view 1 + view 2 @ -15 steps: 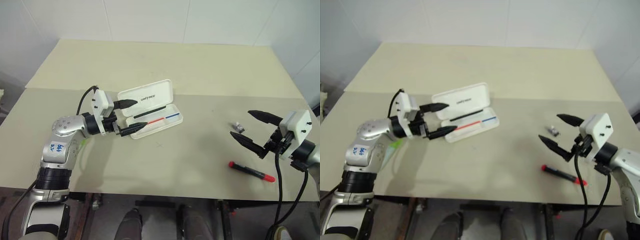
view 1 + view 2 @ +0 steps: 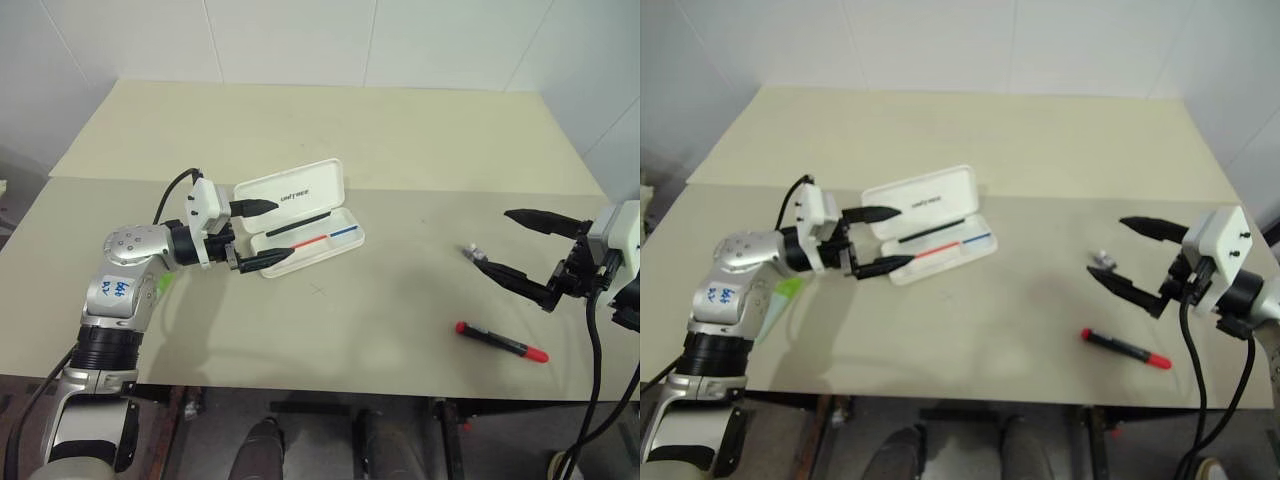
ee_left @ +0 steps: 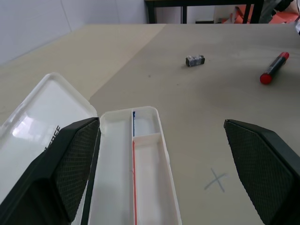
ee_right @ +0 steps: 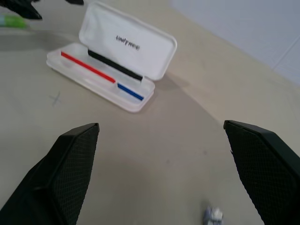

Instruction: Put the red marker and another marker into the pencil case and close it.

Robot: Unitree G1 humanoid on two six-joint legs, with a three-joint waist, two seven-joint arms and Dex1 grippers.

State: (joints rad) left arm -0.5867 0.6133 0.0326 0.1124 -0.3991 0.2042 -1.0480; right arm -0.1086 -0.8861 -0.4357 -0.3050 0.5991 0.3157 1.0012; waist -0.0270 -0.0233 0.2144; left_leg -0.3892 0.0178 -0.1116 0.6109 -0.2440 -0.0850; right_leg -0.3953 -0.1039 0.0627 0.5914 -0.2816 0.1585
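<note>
Pencil case lying open mid-bench, left end effector spread wide and empty at its left end. Red marker near front bench edge, below right end effector, likewise open, empty. Green marker beside left arm.

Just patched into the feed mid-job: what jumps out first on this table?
The pencil case lies open left of centre, lid tilted back, with the left pincer spread wide at its near-left end. At the near right, the red marker lies loose on the table, the open right pincer hovering just beyond it. A small grey object sits near that pincer.
</note>
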